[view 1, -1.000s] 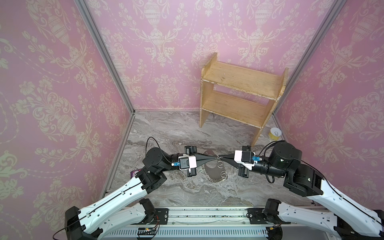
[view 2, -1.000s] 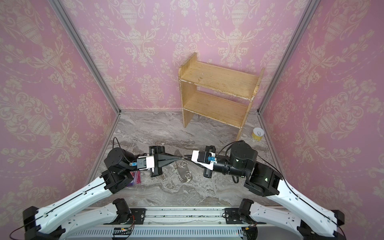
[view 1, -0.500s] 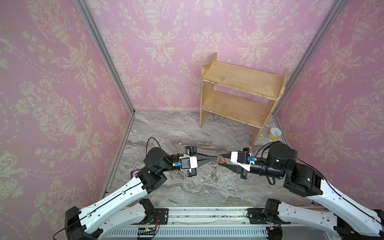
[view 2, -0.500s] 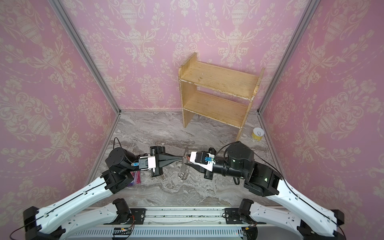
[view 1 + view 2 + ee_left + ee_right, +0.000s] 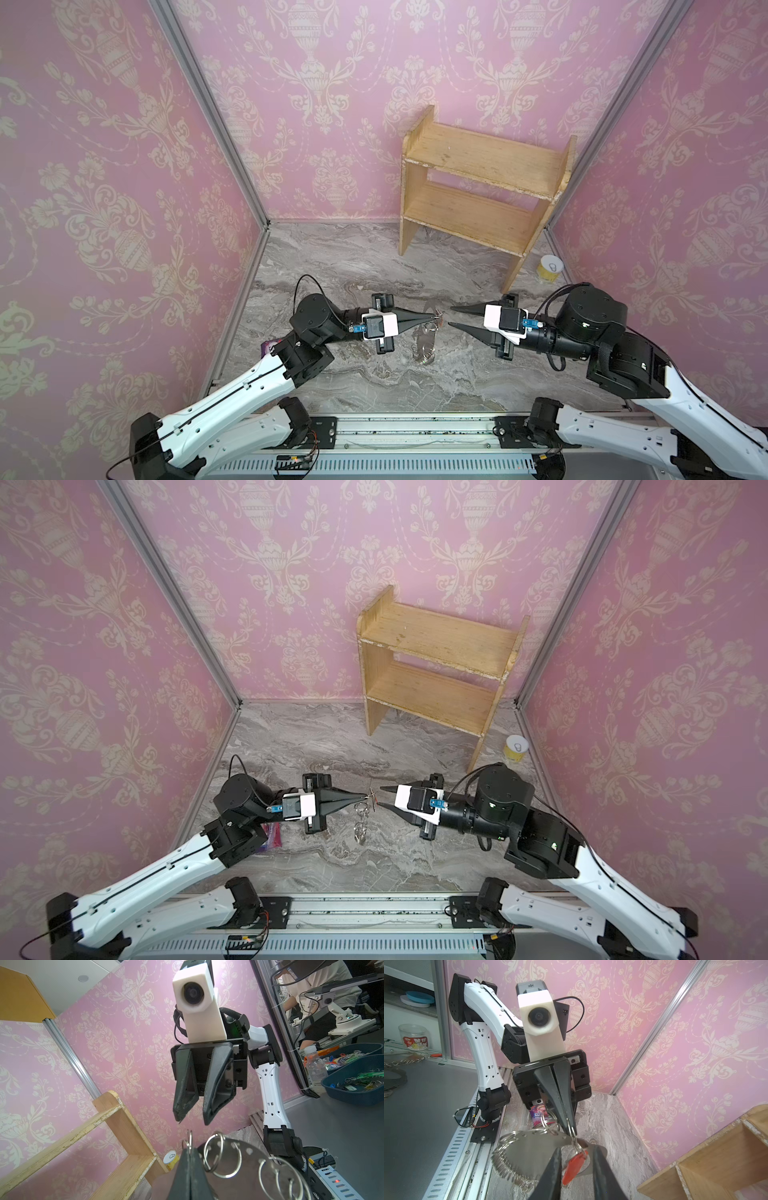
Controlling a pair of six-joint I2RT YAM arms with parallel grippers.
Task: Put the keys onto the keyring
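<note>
Your left gripper (image 5: 432,319) is clenched on one split ring (image 5: 572,1132) at the edge of the keyring (image 5: 426,349). The keyring hangs just below the tips, at lower centre in both top views. Your right gripper (image 5: 450,317) faces it from just beside, fingers parted and gripping nothing.

In the right wrist view the key (image 5: 574,1164), known by its red-orange tag, dangles low in the frame. It sits in the gap between those fingers (image 5: 553,1172) and hangs from the pinched ring. Its silver blade is too blurred to make out.

I judge that the threading step is at or near its end, though I cannot tell whether the key sits fully round the ring's coil. Your next move calls for checking that before the left grip loosens. If the key hangs free and secure, draw the right arm straight back without brushing the tag, then set the keyring down gently.
</note>
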